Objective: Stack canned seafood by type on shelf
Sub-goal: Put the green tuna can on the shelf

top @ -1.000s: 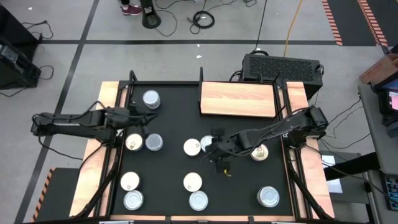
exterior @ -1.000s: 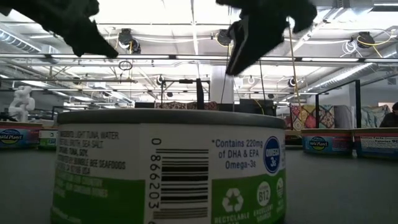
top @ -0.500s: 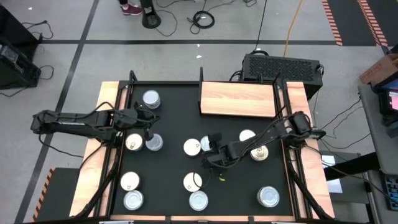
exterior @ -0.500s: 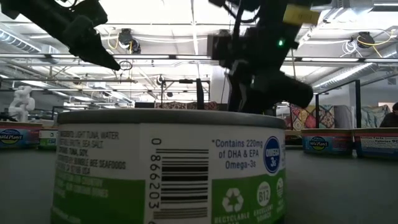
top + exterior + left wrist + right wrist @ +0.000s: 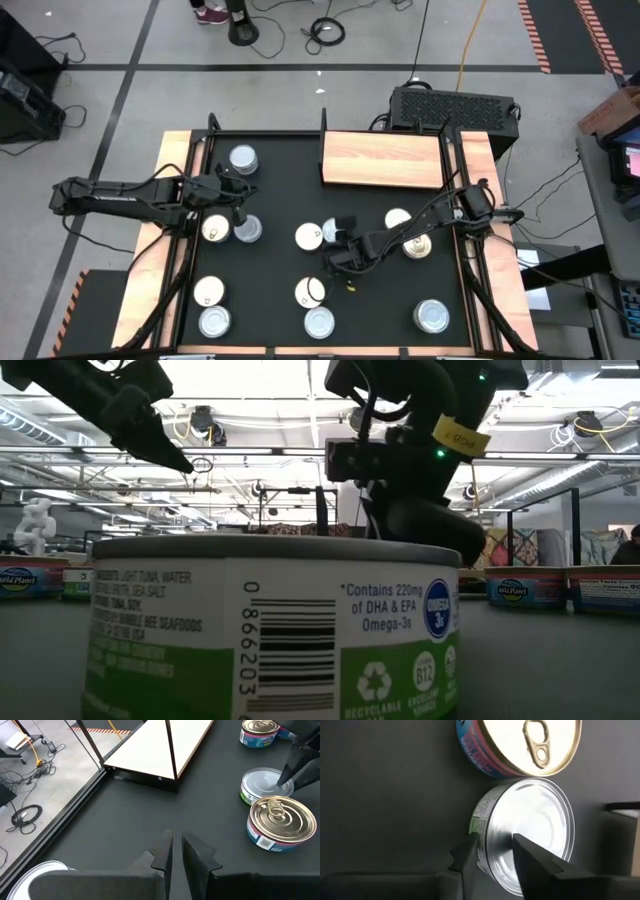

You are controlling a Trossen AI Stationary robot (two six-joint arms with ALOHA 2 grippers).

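**Left side.** The left gripper [image 5: 176, 836] hovers over bare black tabletop [image 5: 280, 190]. Its fingers [image 5: 165, 851] are drawn almost together and hold nothing. One silver-topped tin [image 5: 243, 159] lies behind it, and a gold-topped tin [image 5: 214, 230] and a silver tin [image 5: 247, 229] stand side by side just in front of it.

**Centre.** The right gripper [image 5: 335, 246] is low over a touching pair of tins. It sits at the rim of the silver-topped, green-labelled can [image 5: 535, 820], which stands upright against the pull-tab can [image 5: 520, 740]. The gripper is closing but has not yet clamped the can.

**Right side.** A pale-topped tin [image 5: 397, 218] and a gold tin [image 5: 417, 245] stand beside the right arm. The shelf [image 5: 382, 160] lies at the table's back edge, well apart from both grippers, with no tin on it. Five more tins line the front edge.

**Change over the last second.** The right arm has swung down and toward the table's front, which uncovers the pale-topped tin, and its gripper has come down onto the central pair. The left gripper has barely moved. No tin has moved.
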